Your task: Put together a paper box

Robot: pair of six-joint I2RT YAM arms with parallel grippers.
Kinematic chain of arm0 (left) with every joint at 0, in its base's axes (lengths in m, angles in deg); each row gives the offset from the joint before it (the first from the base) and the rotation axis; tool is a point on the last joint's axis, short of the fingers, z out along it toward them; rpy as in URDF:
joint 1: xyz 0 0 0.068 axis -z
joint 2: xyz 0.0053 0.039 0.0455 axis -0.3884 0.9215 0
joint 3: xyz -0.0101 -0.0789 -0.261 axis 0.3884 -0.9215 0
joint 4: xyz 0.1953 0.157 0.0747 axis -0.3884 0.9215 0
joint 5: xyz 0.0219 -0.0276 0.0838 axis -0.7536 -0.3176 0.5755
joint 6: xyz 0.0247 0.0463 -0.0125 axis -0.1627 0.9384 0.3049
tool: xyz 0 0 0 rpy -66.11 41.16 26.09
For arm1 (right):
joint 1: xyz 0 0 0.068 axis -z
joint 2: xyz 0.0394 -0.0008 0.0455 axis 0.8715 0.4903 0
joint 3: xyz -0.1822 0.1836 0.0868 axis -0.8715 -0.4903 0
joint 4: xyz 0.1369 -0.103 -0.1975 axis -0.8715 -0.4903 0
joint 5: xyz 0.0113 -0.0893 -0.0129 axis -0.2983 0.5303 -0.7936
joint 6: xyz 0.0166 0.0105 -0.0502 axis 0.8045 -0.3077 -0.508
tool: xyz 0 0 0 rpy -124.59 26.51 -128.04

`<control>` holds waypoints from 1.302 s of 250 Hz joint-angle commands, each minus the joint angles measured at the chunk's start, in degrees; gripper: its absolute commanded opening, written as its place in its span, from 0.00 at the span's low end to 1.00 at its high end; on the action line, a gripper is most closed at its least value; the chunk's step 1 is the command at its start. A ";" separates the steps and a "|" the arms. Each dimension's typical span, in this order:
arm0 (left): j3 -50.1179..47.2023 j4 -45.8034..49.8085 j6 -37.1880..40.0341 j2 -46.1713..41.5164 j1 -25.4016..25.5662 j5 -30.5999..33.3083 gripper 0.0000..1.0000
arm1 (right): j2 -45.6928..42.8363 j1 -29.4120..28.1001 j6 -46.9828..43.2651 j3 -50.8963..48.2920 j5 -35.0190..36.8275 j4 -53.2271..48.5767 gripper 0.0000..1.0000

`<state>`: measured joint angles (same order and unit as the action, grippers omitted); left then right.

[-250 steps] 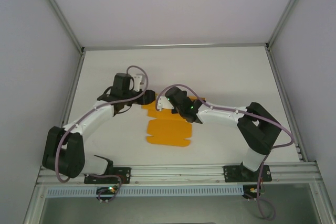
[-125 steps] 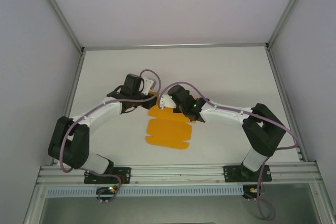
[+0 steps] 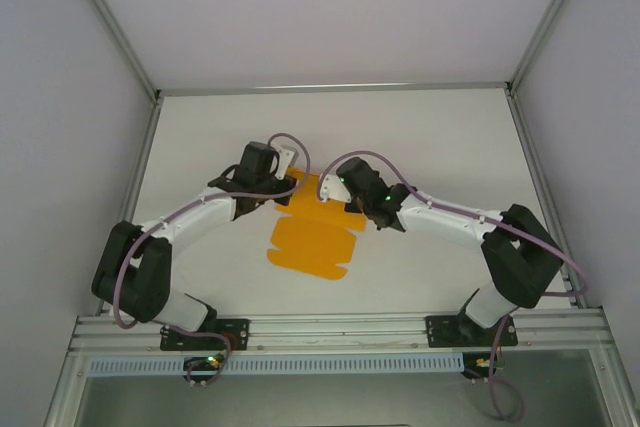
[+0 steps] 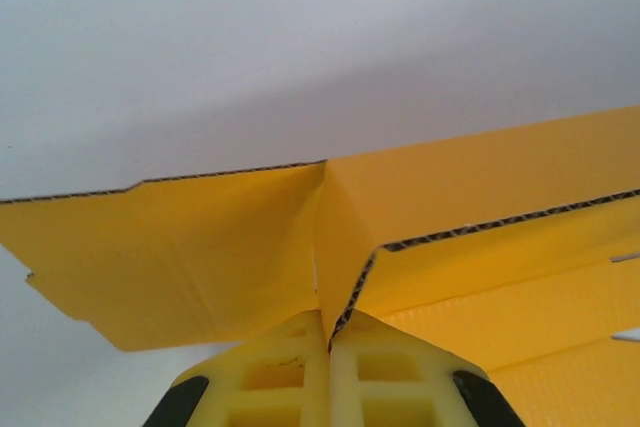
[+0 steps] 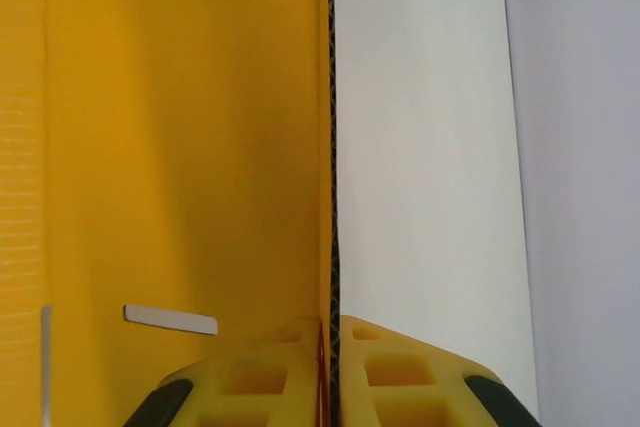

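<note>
The paper box (image 3: 310, 239) is a partly folded orange-yellow die-cut sheet lying on the white table (image 3: 450, 147), between the two arms. My left gripper (image 3: 287, 187) is at the sheet's far-left corner. In the left wrist view its yellow fingers (image 4: 270, 372) are shut on a raised, folded flap of the paper box (image 4: 200, 257), with the corrugated edge pinched between them. My right gripper (image 3: 334, 193) is at the sheet's far-right part. In the right wrist view its fingers (image 5: 400, 372) pinch the upright edge of the paper box (image 5: 180, 147).
Grey walls close in the table on the left, back and right, with metal frame posts (image 3: 535, 37) at the corners. An aluminium rail (image 3: 340, 329) carrying both arm bases runs along the near edge. A small slot (image 5: 170, 319) is cut in the card near the right fingers.
The left gripper shut on a flap at the sheet's far-left corner. The right arm drew back right, and the sheet's near end shifted left.
</note>
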<state>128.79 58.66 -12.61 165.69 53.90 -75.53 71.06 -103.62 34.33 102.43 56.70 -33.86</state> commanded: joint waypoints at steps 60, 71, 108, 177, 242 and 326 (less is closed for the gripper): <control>-1.66 -3.54 0.00 -1.80 0.99 -5.06 0.00 | 3.97 -0.16 -0.48 1.39 -1.59 4.45 0.12; -1.87 -3.71 -0.25 -1.87 1.12 -4.99 0.00 | 4.44 -0.17 -0.40 1.76 -1.93 4.66 0.11; -2.31 -4.06 -0.33 -2.00 1.65 -4.84 0.00 | 4.88 -0.17 -0.14 2.19 -2.04 5.80 0.10; -3.33 -5.52 -1.45 -2.14 2.24 -4.74 0.00 | 4.15 -0.30 0.42 2.12 -1.44 7.34 0.14; -3.75 -5.65 -1.72 -3.04 2.35 -4.53 0.16 | 3.96 -0.58 -3.12 1.61 0.67 8.79 0.00; -7.85 -4.47 -9.19 -11.40 -1.86 -5.43 0.99 | 7.23 -1.27 -24.07 -7.28 12.47 36.81 0.00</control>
<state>123.57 54.35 -16.83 159.41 54.58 -79.03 75.52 -104.30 19.47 96.81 63.95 -8.98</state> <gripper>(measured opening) 0.906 0.054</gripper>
